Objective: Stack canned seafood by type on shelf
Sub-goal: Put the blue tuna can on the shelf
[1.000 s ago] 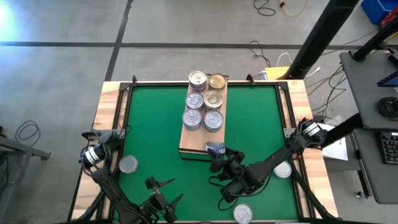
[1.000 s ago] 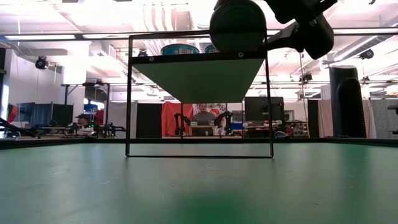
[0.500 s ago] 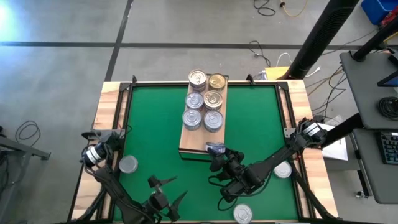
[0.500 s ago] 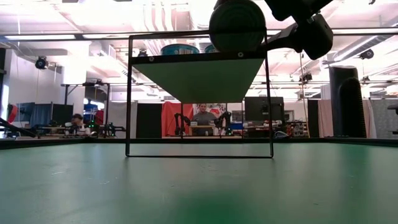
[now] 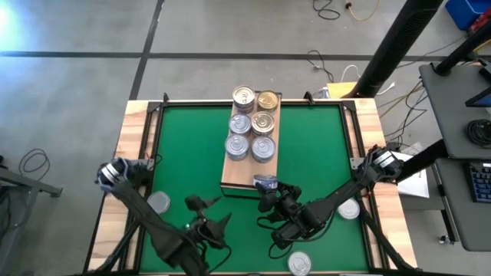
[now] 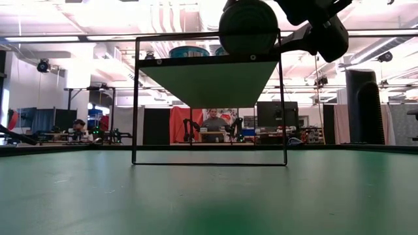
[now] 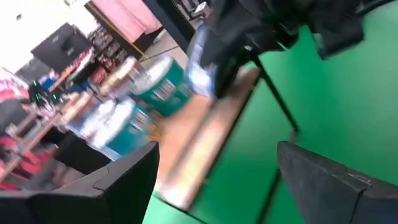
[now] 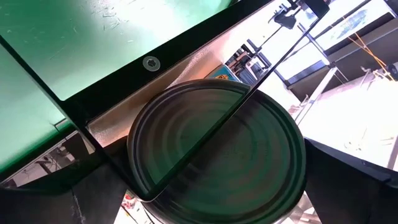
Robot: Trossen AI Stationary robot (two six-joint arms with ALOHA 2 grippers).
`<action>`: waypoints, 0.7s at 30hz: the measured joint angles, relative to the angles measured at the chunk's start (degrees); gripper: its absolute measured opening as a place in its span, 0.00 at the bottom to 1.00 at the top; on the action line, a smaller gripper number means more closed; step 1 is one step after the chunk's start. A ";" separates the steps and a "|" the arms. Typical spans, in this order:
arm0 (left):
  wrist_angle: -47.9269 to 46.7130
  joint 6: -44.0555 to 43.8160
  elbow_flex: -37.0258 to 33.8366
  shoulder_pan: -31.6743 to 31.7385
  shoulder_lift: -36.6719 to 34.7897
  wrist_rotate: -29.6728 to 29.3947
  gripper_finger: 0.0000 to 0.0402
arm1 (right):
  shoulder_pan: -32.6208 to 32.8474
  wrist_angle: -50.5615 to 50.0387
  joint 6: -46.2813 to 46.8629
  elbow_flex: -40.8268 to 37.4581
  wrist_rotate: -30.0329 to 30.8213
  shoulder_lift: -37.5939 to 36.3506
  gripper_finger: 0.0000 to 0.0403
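The right claw (image 5: 266,186) pinches a can (image 5: 265,182) at the near end of the shelf (image 5: 238,179). Six cans (image 5: 252,123) sit farther along it. The left claw (image 5: 209,212) is spread, near the shelf.

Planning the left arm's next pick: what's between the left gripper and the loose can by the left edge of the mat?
Nothing: high view shows only bare green mat between the left gripper, open, and the loose can.
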 joint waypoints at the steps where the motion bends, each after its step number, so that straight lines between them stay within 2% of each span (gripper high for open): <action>1: 0.04 2.94 0.00 0.44 -1.44 0.32 0.77 | 0.00 0.01 -0.05 0.00 0.02 0.00 0.99; 5: 5.21 17.13 -1.29 3.51 -6.55 5.69 0.77 | -0.26 0.07 -0.23 0.00 0.04 0.01 0.99; 7: 12.93 28.57 -3.35 5.38 -8.53 10.08 0.77 | -0.36 0.09 -0.20 0.00 0.06 -0.01 0.99; 10: 28.75 47.34 -8.02 8.53 -11.35 20.07 0.77 | -0.35 0.13 0.01 0.00 0.15 0.01 0.99; 12: 37.85 55.54 -11.14 11.11 -13.01 27.25 0.77 | -0.35 0.24 0.03 0.00 0.88 0.01 0.99; 14: 43.32 60.25 -14.02 13.89 -14.75 30.23 0.77 | -0.35 0.22 0.78 -0.05 2.04 0.04 0.99; 21: 56.45 70.81 -21.53 21.65 -18.56 32.40 0.77 | -0.10 0.00 6.00 -0.09 3.16 0.02 0.99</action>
